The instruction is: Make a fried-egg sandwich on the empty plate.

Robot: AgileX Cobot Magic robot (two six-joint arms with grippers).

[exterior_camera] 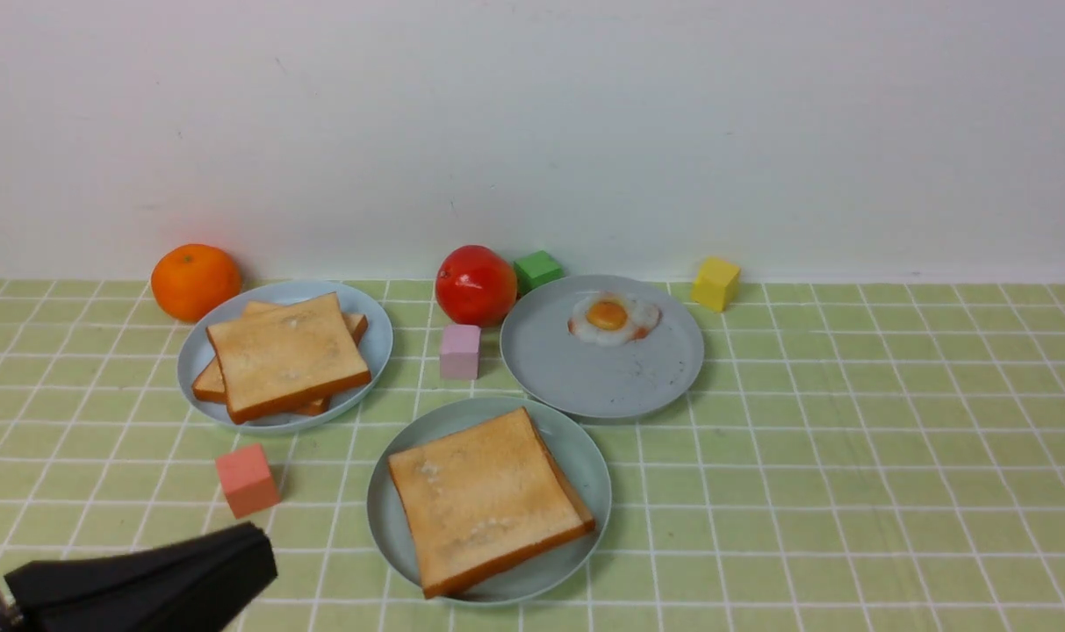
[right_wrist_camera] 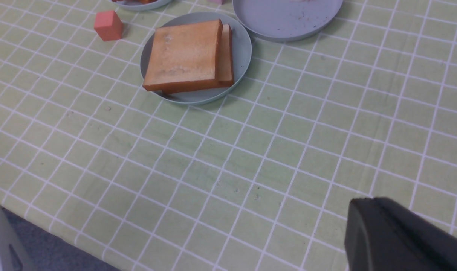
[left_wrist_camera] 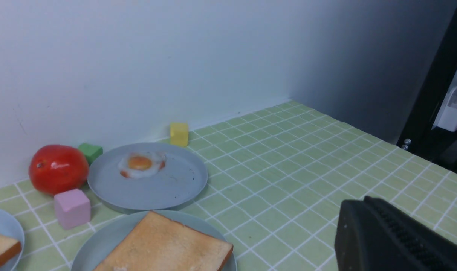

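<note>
The pale teal plate [exterior_camera: 578,449] sits front centre with a toast slice [exterior_camera: 484,496] lying on it. The right wrist view shows this slice [right_wrist_camera: 183,54] resting on a second slice [right_wrist_camera: 225,52], offset, with no egg showing between them. The fried egg [exterior_camera: 611,316] lies on the grey-blue plate [exterior_camera: 602,386] behind; it also shows in the left wrist view [left_wrist_camera: 141,164]. My left gripper [exterior_camera: 260,549] is shut and empty at the front left, apart from the teal plate. My right gripper [right_wrist_camera: 364,203] is shut and empty over bare cloth, out of the front view.
A stack of toast [exterior_camera: 282,355] lies on the left grey-blue plate [exterior_camera: 376,338]. An orange [exterior_camera: 196,281], a tomato [exterior_camera: 475,285], and green [exterior_camera: 537,269], yellow [exterior_camera: 715,283], pink [exterior_camera: 460,351] and salmon [exterior_camera: 247,479] cubes stand around. A wall runs behind.
</note>
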